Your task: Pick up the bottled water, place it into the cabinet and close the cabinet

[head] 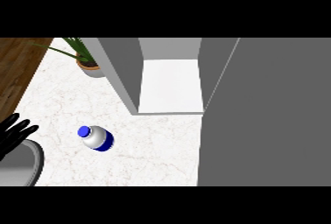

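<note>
The bottled water [97, 138] stands on the white marble counter at lower left, clear-grey with a blue cap and a blue band. The cabinet [169, 83] is open at the upper middle, its white floor bare. Its grey door [265, 113] swings out toward me and fills the right side. My left hand [14, 131] rests at the left edge with straight black fingers pointing up, a short way left of the bottle and not touching it. My right hand shows nowhere.
A potted plant [87, 61] stands at the back left beside the cabinet's wall. The grey left forearm [19, 168] sits in the lower left corner. Dark wood [16, 65] borders the counter at the far left.
</note>
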Controlling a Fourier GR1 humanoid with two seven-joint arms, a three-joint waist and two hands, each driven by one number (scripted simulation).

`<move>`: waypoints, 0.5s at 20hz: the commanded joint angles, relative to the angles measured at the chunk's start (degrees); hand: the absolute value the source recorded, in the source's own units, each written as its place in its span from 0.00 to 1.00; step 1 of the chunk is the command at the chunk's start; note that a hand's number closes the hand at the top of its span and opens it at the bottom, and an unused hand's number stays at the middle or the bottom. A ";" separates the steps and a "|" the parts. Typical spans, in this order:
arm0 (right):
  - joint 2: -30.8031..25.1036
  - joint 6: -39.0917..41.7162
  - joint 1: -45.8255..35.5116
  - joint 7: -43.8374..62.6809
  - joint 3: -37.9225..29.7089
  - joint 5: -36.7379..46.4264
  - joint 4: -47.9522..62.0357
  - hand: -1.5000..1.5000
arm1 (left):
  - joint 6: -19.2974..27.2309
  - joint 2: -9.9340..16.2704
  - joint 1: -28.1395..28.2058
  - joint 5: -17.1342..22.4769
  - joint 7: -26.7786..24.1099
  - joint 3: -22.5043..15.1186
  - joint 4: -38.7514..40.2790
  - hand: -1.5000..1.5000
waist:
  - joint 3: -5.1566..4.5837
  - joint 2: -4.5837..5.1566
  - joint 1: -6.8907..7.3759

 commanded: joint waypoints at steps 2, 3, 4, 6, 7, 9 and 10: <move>0.75 0.22 6.16 1.35 5.09 2.27 -7.95 0.00 | -0.66 -4.42 0.42 -6.10 -1.67 1.92 3.61 0.00 | -0.47 0.14 -0.01; 0.30 0.45 7.09 -0.56 1.45 -0.08 -7.42 0.00 | 0.74 -1.85 -1.33 -1.64 0.39 1.58 5.18 0.00 | -0.42 0.17 -0.22; -0.72 1.56 10.03 0.03 2.23 -0.94 -10.00 0.00 | 1.65 -3.56 -1.62 -4.61 -0.72 2.49 3.55 0.00 | -0.42 0.11 -0.33; 0.05 1.17 6.55 -1.98 2.71 0.67 -5.23 0.00 | -2.39 -7.57 -2.45 -12.73 -4.43 2.84 9.92 0.00 | -0.50 0.29 -0.28; -1.90 3.73 12.74 -4.69 0.76 -1.21 -8.01 0.00 | 2.55 -7.21 -5.23 -10.95 -2.41 2.24 8.27 0.00 | -0.42 0.11 -1.06; -2.10 3.23 11.76 -3.04 -0.03 -2.45 -9.33 0.00 | 1.33 -7.28 -8.69 -15.64 -4.34 3.59 14.31 0.00 | -0.46 0.26 -0.97; -1.72 2.36 12.05 -2.11 0.88 -1.06 -10.75 0.00 | 0.74 -8.00 -8.16 -18.75 -6.11 4.33 15.20 0.00 | -0.49 0.26 -0.79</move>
